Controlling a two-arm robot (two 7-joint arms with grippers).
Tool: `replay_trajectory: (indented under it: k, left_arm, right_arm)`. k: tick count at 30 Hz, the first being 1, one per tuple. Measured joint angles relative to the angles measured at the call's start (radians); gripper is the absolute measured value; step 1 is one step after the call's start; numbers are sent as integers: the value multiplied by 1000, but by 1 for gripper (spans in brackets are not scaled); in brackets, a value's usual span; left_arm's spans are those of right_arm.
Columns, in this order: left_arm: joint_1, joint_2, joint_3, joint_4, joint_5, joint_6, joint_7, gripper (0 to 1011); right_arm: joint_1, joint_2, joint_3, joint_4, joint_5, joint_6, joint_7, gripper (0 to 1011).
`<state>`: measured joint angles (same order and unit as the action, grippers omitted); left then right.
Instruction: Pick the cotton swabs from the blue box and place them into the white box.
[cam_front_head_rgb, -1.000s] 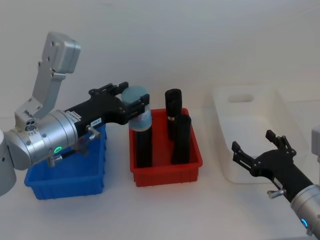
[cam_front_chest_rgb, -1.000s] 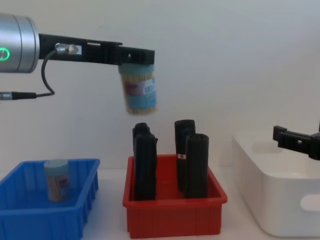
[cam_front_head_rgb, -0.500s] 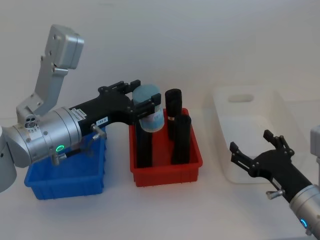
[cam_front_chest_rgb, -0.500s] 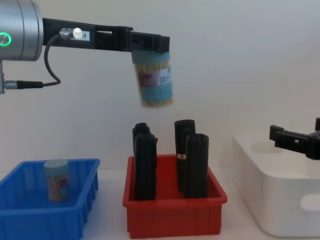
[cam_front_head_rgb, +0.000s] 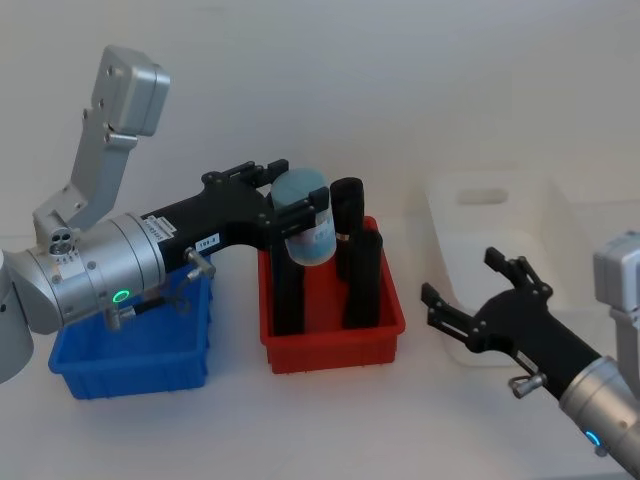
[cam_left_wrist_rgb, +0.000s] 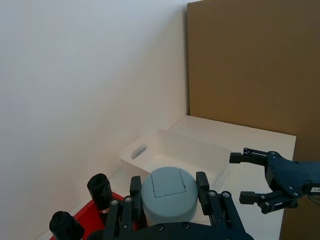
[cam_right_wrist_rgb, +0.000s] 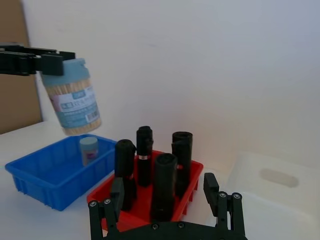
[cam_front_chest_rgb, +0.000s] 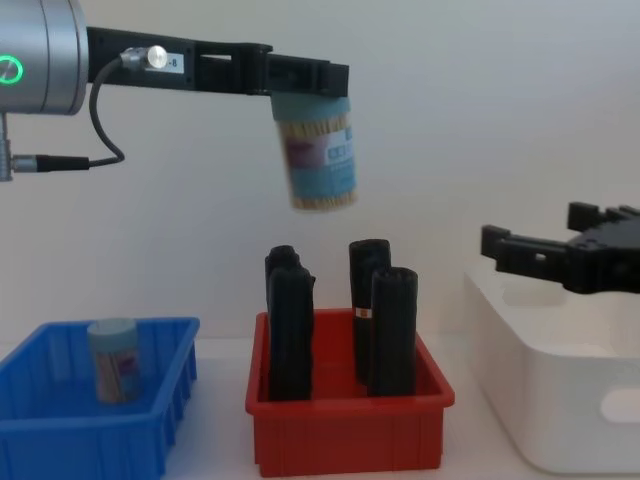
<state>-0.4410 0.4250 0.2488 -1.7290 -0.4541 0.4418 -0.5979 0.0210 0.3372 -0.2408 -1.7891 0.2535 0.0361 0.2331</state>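
Both arms have shifted: the left tool (cam_front_chest_rgb: 310, 78), clamped round the lid of a jar of cotton swabs (cam_front_chest_rgb: 318, 150), has carried it rightward, high over the red bin (cam_front_chest_rgb: 350, 435). Meanwhile the right tool (cam_front_head_rgb: 462, 280), fingers apart, has advanced beside the white box (cam_front_chest_rgb: 560, 400). A second jar (cam_front_chest_rgb: 113, 358) stands in the blue box (cam_front_head_rgb: 130, 365). Such a jar looks light, rigid and slick, so the lid seems the best hold.

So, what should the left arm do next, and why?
Probably let the right pincer come to take the jar, and keep the left pincer still, at this height. It grips the cotton swabs jar by its lid, high above the black rolls in the red bin. The white box lies further right, where the open right pincer hovers.
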Motion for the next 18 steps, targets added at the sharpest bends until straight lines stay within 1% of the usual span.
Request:
replay_trajectory:
  k: [7, 11, 12, 15, 18]
  left_arm:
    - [-1, 0, 0, -2, -2, 1, -4, 660]
    - [-1, 0, 0, -2, -2, 1, -5, 660]
    - [-1, 0, 0, -2, -2, 1, -5, 660]
    - [-1, 0, 0, -3, -3, 2, -6, 660]
    - [-1, 0, 0, -3, -3, 2, -6, 660]
  right_arm:
    - [32, -7, -9, -7, -24, 9, 83, 1002]
    - [67, -16, -17, -9, -44, 20, 147, 1002]
    - [72, -18, -18, -9, -48, 22, 154, 1002]
    - [106, -28, -24, -8, -67, 34, 205, 1002]
    - [126, -35, -27, -3, -79, 40, 228, 1002]
